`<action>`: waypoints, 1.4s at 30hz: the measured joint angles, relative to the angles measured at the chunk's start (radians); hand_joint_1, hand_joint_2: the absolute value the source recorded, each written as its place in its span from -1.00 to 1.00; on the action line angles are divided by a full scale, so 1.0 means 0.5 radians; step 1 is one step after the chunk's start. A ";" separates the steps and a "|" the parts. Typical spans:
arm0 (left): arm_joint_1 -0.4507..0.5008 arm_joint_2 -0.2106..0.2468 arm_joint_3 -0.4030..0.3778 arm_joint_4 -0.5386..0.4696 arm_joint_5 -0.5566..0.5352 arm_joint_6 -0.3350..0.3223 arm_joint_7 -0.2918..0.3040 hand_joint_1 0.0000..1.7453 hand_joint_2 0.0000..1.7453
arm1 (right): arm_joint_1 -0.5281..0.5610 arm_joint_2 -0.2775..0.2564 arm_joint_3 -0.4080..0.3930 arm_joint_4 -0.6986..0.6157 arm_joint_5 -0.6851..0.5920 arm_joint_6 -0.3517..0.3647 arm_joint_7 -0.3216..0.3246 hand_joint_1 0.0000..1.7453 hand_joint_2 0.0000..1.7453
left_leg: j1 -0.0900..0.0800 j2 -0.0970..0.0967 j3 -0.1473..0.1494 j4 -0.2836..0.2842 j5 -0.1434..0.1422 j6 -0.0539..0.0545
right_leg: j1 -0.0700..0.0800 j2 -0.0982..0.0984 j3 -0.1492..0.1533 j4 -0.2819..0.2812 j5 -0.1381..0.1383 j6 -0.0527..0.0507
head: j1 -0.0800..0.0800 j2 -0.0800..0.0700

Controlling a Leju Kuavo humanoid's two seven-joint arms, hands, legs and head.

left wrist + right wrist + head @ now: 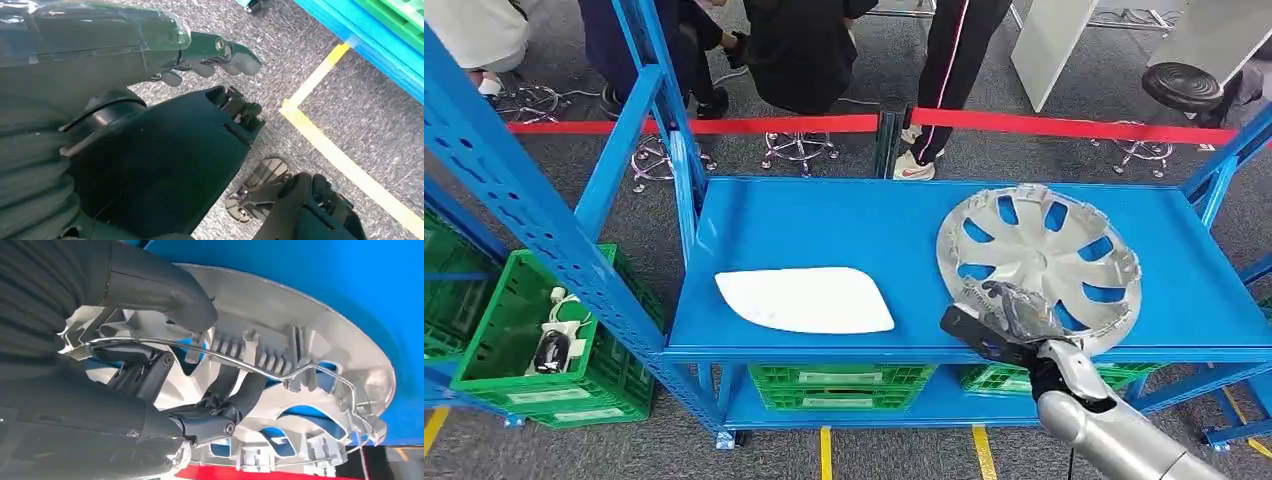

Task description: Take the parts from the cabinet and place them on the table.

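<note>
A workshop or test floor. Blue perforated steel racking (544, 230) holds green plastic crates (534, 340). Yellow floor tape (345, 165) and a red barrier tape (754, 125) mark zones.

Right arm (1114, 435): smooth silver shell, black wrist joint. Right hand (1009, 318): dark fingers, thick grey thumb (165, 290), ribbed grey cover, visible pivot screws.

A silver wheel cover (1042, 262) lies on the right part of the blue table top (844, 220), its ribbed back and wire retaining ring facing up — blue shows through its spoke openings. Its near edge sits at the table's near edge, gripped there by the right hand (1009, 318). Left of it, well apart, a flat white part (804, 299) — rounded, pointed at its left end — lies flat near the front edge.
</note>
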 joint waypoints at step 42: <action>0.003 -0.041 -0.027 -0.008 0.130 0.455 -0.484 -1.00 1.00 | -0.188 0.041 -0.737 -1.152 -0.264 -0.902 -0.314 1.00 1.00 | -0.018 0.072 -0.014 0.000 -0.007 0.000 | -0.015 0.049 -0.036 0.027 0.007 0.011 | 0.005 0.000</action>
